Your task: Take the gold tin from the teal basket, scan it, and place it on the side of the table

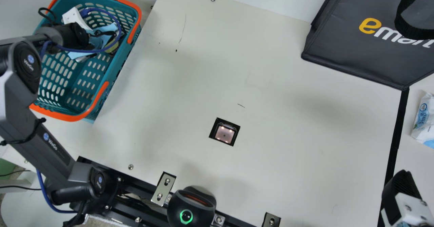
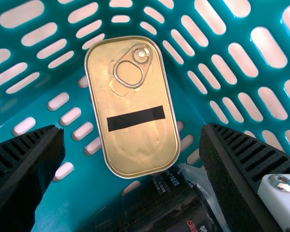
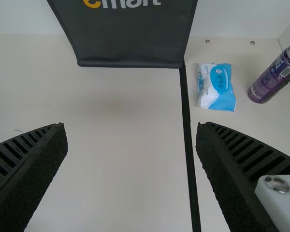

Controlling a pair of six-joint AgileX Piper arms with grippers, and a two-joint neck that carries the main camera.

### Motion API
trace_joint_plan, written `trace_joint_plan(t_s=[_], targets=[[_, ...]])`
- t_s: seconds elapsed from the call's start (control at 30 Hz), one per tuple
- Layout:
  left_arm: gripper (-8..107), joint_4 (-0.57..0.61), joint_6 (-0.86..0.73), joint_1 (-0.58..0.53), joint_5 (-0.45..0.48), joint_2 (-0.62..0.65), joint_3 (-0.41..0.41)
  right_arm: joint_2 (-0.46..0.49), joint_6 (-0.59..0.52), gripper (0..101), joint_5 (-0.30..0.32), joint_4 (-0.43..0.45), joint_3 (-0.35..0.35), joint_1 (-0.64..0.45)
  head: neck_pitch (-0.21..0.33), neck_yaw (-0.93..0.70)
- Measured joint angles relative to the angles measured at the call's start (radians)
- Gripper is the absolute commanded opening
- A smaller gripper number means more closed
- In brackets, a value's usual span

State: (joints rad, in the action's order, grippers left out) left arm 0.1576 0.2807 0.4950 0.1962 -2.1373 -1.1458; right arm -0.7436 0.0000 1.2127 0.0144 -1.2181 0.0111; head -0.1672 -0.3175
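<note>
The gold tin (image 2: 135, 96) lies in the teal basket (image 1: 119, 59). The left tool (image 2: 133, 129) is open over the tin, and the right tool (image 3: 131, 126) is open and empty. Nothing looks done: picking up, scanning and putting down on the bench's (image 1: 288, 128) side are left.

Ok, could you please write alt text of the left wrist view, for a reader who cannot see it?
A gold tin with a pull ring and black strip lies in the teal basket beside a black package, framed by the open jaws of the left gripper.
</note>
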Motion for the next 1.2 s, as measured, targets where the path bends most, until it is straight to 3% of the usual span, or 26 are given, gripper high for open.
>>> trace_joint_plan(t_s=[0.47, 1.03, 1.2], targets=[[90, 0.162, -0.183, 0.019, 0.001, -0.057, -0.056, 0.0, 0.0, 95, -0.001, 0.0, 0.0, 0.0, 0.0, 0.0], [90, 0.069, -0.097, 0.012, -0.042, -0.154, -0.1, 0.0, 0.0, 95, -0.001, 0.0, 0.0, 0.0, 0.0, 0.0], [57, 0.04, -0.056, 0.009, -0.038, -0.17, -0.121, 0.0, 0.0, 95, -0.001, 0.0, 0.0, 0.0, 0.0, -0.002]])
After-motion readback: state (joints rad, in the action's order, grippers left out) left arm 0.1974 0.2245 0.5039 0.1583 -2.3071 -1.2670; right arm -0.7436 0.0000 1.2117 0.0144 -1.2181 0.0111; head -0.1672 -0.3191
